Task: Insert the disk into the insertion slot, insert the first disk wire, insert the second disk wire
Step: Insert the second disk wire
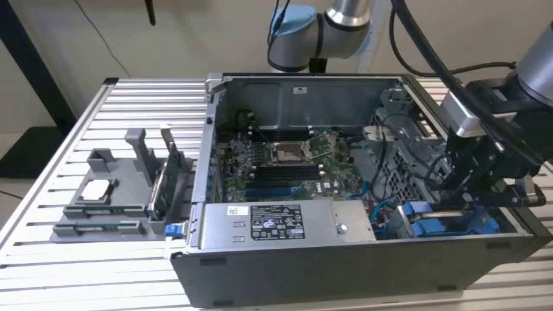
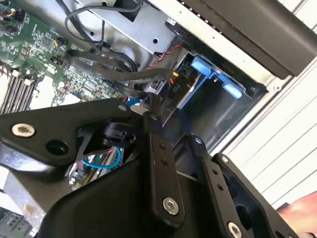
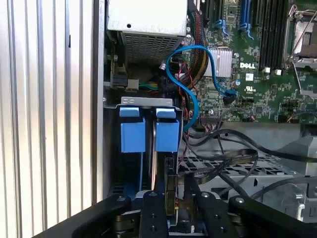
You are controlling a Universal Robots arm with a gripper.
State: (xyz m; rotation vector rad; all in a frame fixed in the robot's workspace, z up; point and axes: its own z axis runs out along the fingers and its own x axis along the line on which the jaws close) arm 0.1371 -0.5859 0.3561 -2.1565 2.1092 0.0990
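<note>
Where the open computer case met its corner nearest the exterior camera, on the exterior view's right, the tool hung low inside, directly above the blue carrier of the disk; the disk sat edge-up in the insertion slot, a gap away from the case's side wall, so that step looked done. In the first wrist view the tool's black fingers stood close together on either side of a thin upright edge that I took for the disk or a connector at its end; whether they pinched it or merely flanked it could not be told. Judged from this, the work in hand was seating a disk wire; doing it well would ask for the plug held square to the disk's socket and pressed straight, with the loose black cables kept out of the way. Farther into the case lay the blue cable, then the motherboard, with the power-supply box along the case's near edge. The second wrist view showed a red-and-black wire running to a connector beside the disk's blue handle; the exterior view hid that, but alone showed the grey parts tray on the counter outside the case.
</note>
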